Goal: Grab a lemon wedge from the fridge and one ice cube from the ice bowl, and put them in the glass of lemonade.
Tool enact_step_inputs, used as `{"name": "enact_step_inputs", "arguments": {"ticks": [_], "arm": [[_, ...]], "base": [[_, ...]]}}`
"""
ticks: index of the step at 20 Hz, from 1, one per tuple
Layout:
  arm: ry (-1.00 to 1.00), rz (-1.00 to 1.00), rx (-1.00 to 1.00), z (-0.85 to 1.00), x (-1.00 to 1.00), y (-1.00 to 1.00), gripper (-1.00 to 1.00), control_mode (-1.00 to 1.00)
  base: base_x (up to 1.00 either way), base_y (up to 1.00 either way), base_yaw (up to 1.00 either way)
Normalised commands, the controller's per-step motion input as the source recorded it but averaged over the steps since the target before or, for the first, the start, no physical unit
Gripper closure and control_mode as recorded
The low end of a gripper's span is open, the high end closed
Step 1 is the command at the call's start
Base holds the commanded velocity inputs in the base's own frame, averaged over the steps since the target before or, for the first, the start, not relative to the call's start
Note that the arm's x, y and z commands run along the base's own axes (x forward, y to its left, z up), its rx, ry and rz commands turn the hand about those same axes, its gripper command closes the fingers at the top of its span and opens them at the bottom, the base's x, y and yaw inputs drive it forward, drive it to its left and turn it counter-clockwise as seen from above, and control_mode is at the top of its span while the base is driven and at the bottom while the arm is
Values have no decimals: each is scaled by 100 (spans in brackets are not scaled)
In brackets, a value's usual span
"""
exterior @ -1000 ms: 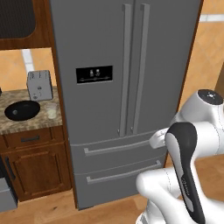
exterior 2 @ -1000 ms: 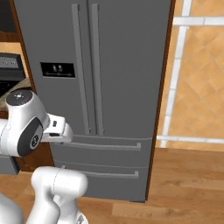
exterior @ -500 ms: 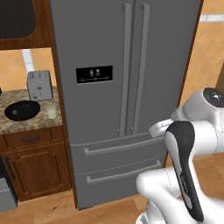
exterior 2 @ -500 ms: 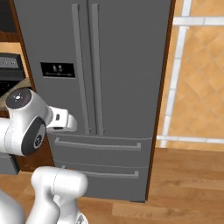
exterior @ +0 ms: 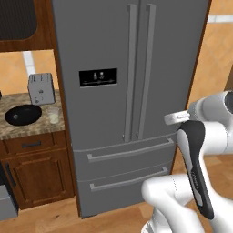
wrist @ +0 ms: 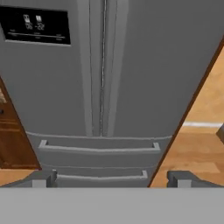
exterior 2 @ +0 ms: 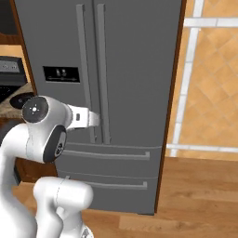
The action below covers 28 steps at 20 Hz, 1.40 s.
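The fridge (wrist: 131,65) is shut; left base view adds the ice bowl (exterior: 22,114).

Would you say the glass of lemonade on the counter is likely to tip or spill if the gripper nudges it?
Probably yes. The glass of lemonade looks small and light beside the black bowl, so a nudge could slide or tip it. It appears filled with pale liquid, so it may slosh. Its smooth clear wall may be slippery.

One fridge (exterior: 127,91) with two doors, two bar handles and two drawers. One toaster (exterior: 41,88), one black ice bowl (exterior: 22,114), one glass of lemonade (exterior: 53,115) at nine o'clock.
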Motion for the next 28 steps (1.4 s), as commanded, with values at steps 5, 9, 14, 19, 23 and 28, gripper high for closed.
{"name": "enact_step_inputs", "arguments": {"ticks": [5,9,14,19,23,28], "arm": [[-4,-10,4,6,43,-7,-100,-100],[-9,0,0,0,1,0,-100,-100],[-7,0,0,0,0,0,-100,-100],[-8,0,0,1,0,0,-100,-100],[-6,0,0,16,10,0,-100,-100],[-2,0,0,25,7,0,-100,-100]], "base": [[0,0,0],[0,0,0],[0,0,0],[0,0,0],[0,0,0],[0,0,0]]}}
